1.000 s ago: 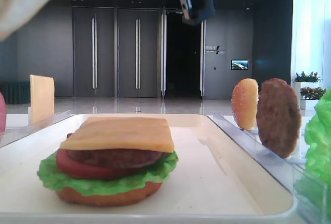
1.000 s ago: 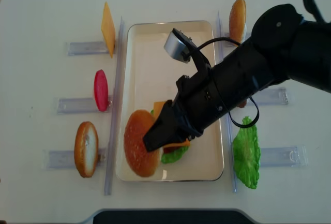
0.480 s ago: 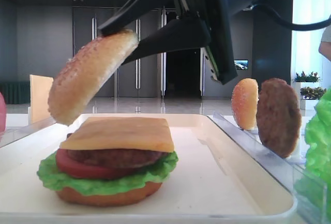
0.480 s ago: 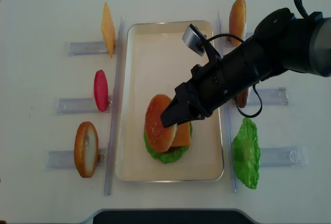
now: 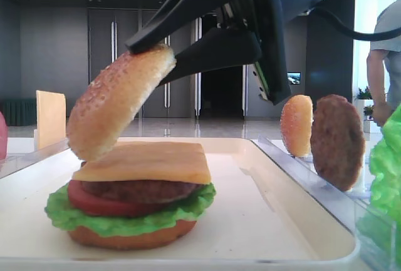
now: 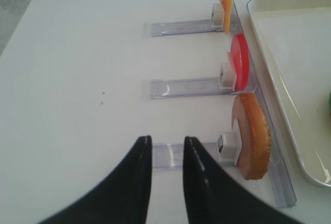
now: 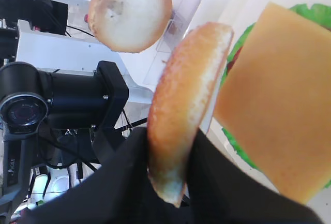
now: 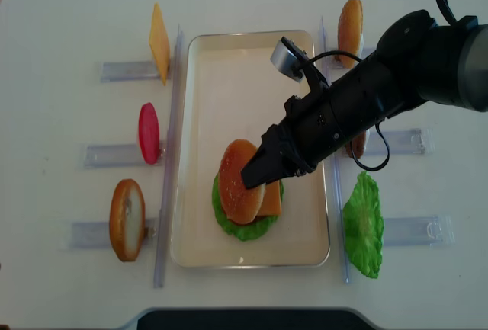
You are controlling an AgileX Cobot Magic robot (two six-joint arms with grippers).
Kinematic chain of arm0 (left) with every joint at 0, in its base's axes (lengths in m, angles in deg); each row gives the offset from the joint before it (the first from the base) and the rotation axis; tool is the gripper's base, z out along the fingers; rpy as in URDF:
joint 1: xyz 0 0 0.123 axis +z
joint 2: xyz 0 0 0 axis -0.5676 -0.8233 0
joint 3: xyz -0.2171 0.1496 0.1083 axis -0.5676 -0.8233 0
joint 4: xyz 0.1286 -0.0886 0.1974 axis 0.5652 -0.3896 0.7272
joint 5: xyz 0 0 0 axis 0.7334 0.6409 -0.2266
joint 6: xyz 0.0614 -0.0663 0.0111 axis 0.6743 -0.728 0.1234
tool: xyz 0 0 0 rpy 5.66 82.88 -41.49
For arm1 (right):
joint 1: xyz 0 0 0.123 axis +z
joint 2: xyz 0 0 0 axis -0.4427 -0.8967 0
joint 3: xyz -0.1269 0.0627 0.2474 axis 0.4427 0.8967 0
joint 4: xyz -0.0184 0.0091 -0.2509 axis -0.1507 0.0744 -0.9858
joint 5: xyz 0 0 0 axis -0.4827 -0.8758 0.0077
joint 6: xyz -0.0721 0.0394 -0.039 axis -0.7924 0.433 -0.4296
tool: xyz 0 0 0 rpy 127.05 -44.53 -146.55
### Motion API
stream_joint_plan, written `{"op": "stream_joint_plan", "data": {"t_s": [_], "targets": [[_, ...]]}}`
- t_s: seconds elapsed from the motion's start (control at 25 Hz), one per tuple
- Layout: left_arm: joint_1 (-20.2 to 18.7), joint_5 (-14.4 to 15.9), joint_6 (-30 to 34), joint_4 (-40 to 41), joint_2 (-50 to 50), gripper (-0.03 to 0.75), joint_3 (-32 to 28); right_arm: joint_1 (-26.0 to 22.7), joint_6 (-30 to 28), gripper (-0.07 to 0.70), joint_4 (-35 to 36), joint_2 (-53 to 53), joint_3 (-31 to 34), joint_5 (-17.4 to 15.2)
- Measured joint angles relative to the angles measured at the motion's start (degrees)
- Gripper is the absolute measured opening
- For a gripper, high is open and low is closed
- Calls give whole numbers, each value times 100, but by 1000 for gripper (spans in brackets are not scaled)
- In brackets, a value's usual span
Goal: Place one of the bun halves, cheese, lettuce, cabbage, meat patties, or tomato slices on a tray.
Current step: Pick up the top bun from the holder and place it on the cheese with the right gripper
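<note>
My right gripper [image 8: 255, 174] is shut on a sesame bun half [image 8: 238, 181], gripping it by its edge. The bun half [image 5: 119, 99] hangs tilted, its lower edge just over the left side of the cheese [image 5: 147, 161]. That cheese tops a stack of meat patty [image 5: 144, 189], tomato slice [image 5: 88, 202], lettuce [image 5: 125, 218] and plain bottom bun [image 5: 131, 236] on the cream tray [image 8: 229, 63]. In the right wrist view the black fingers [image 7: 129, 172] flank the bun half [image 7: 186, 94]. My left gripper [image 6: 166, 146] is open and empty over the table left of the tray.
Clear racks flank the tray. On the left stand a cheese slice [image 8: 158, 43], a tomato slice [image 8: 149, 132] and a bun [image 8: 126, 219]. On the right are another bun [image 8: 350, 29], a patty [image 5: 337, 141] and lettuce [image 8: 364, 225]. A person [image 5: 385, 64] stands at the far right.
My right gripper has carried the bun half from the tray's front left corner to over the stack, then a little lower and closer to the cheese. The left gripper has not moved.
</note>
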Motion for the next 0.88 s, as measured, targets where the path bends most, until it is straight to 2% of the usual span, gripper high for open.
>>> {"op": "stream_joint_plan", "data": {"t_s": [0.88], "targets": [[0, 0, 0, 0, 0, 159, 0, 0, 14, 200, -98, 0, 0, 114]]}}
